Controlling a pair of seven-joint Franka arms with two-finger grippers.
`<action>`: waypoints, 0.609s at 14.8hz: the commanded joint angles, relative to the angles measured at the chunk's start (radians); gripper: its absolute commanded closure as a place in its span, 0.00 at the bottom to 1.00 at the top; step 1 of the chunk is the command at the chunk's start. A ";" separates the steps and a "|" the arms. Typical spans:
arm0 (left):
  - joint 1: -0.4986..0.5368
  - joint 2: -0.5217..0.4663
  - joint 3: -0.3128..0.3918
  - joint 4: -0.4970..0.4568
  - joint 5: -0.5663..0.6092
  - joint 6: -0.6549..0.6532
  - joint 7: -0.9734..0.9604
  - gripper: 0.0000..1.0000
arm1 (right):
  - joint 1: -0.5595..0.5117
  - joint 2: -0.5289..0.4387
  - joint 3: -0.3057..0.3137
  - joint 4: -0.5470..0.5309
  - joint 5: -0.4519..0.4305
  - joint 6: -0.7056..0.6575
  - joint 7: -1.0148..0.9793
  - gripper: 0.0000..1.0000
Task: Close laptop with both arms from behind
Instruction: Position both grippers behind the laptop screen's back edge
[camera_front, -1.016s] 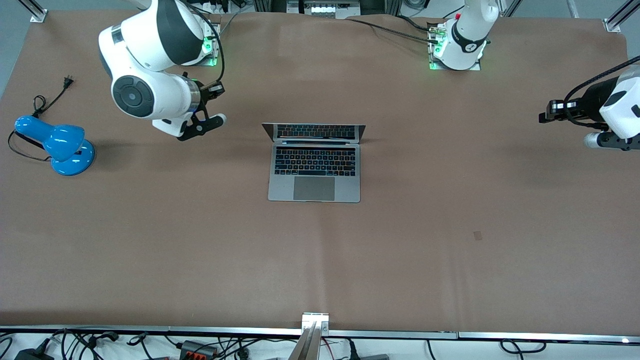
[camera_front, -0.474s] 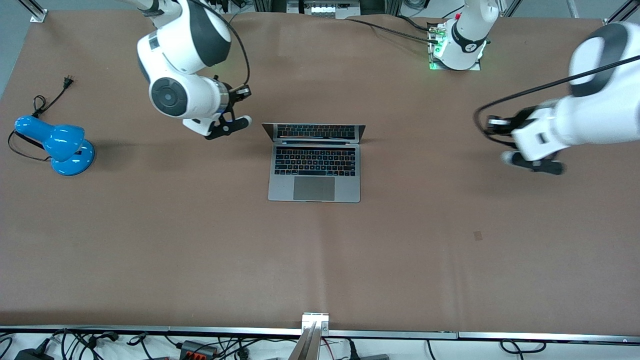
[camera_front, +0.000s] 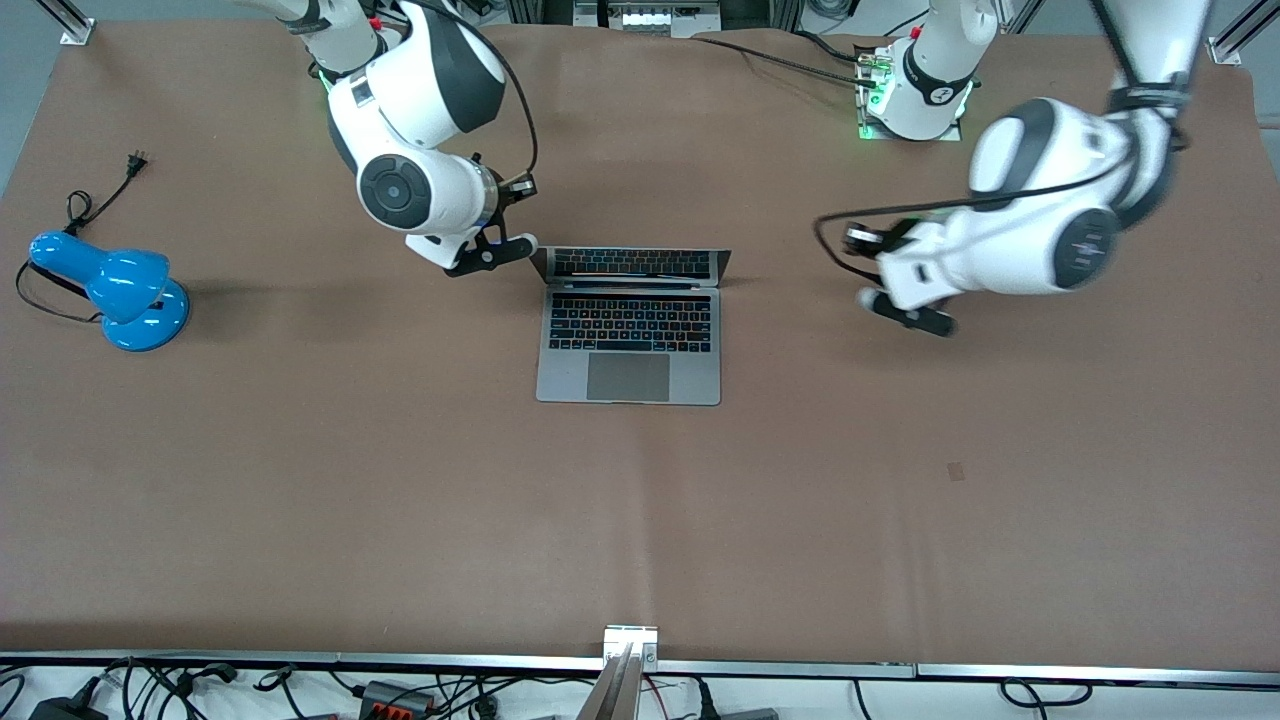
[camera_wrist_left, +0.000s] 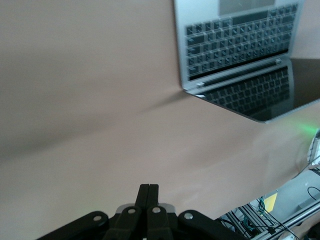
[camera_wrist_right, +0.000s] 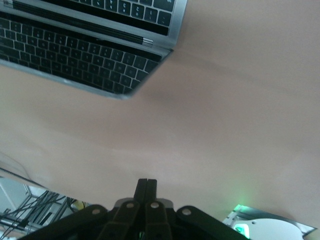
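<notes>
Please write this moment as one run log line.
slim silver-grey laptop: open, untouched | right hand: shut, beside screen corner | left hand: shut, over table toward left arm's end | blue desk lamp: idle

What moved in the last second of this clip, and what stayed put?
Both arms closed in on the open laptop. The right gripper came from a little way off to the lid's corner. The left gripper swept in from the left arm's table end. Both are shut, holding nothing. Laptop and lamp did not move.
</notes>
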 joint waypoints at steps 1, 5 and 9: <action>0.009 -0.050 -0.134 -0.102 -0.030 0.116 -0.107 1.00 | 0.023 0.016 -0.008 -0.006 0.033 0.042 0.024 1.00; 0.004 0.020 -0.263 -0.102 -0.032 0.226 -0.235 1.00 | 0.038 0.037 -0.008 -0.001 0.053 0.067 0.026 1.00; 0.001 0.120 -0.302 -0.099 -0.030 0.378 -0.281 1.00 | 0.042 0.050 -0.008 0.003 0.053 0.082 0.026 1.00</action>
